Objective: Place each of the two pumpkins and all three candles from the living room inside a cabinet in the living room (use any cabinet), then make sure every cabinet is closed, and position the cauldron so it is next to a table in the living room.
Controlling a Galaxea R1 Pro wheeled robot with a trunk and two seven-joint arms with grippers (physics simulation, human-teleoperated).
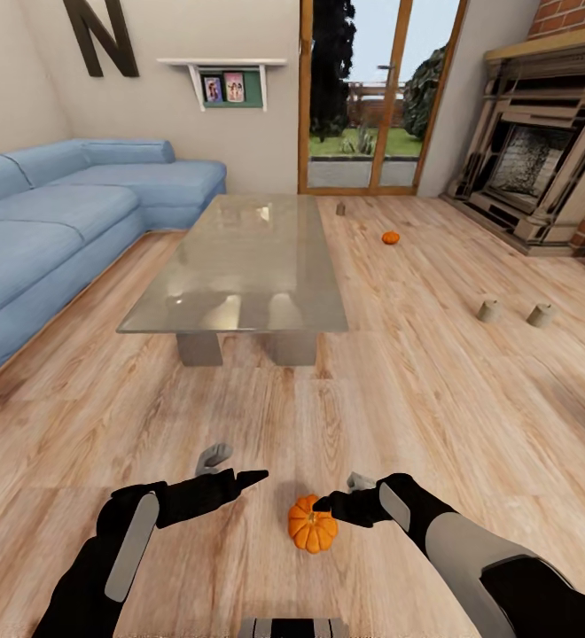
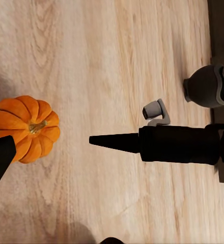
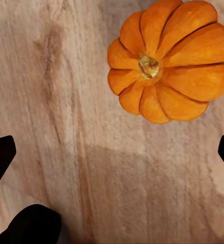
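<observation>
Right end effector [image 1: 326, 505] sits spread wide just above the near pumpkin [image 1: 313, 524], its dark fingertips [image 3: 0, 155] at opposite edges of my right wrist view with bare floor between them, pinching nothing. That pumpkin lies on the wooden floor [image 1: 434, 390] close in front of me, stem up, touching neither fingertip as far as I can tell. My left end effector [image 1: 255, 478] hangs beside it, a little apart, one long pointed finger [image 2: 114, 142] aimed toward the pumpkin [image 2: 25, 128]; from the left wrist view its fingers stand well apart, so I read it as spread and empty too.

Farther out, the low coffee table [image 1: 239, 266] with the glossy grey-beige top stands in the middle of the room. A second pumpkin [image 1: 390, 237] rests on the floor beyond the table's far right corner, and one candle [image 1: 340, 208] stands further back near the glass door [image 1: 377, 93]. Two more candles [image 1: 489, 310] lie side by side, near each other, on the floor toward the fireplace [image 1: 532, 168]. A blue sofa [image 1: 53, 221] runs along the left wall.
</observation>
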